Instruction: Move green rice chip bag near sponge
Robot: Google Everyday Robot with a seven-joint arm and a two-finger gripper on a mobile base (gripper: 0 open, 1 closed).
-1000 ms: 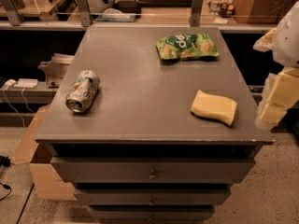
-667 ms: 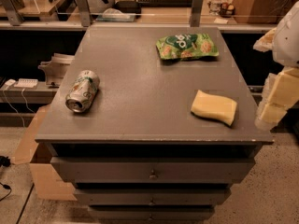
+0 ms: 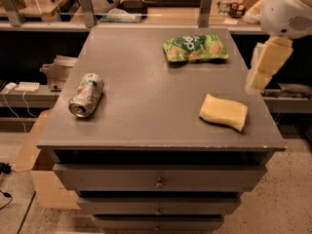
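I see my end effector (image 3: pixel 258 78) hanging past the right edge of the table (image 3: pixel 141 121), grip open and empty; green rice chip bag (image 3: pixel 195 48) far, sponge (image 3: pixel 224 112) near-right

Green rice chip bag (image 3: pixel 195 48) lettering illegible

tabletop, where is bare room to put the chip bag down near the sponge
Bare tabletop lies left of the sponge, toward the drink can, and between sponge and green rice chip bag. Tighter at the right edge, where the gripper hovers.
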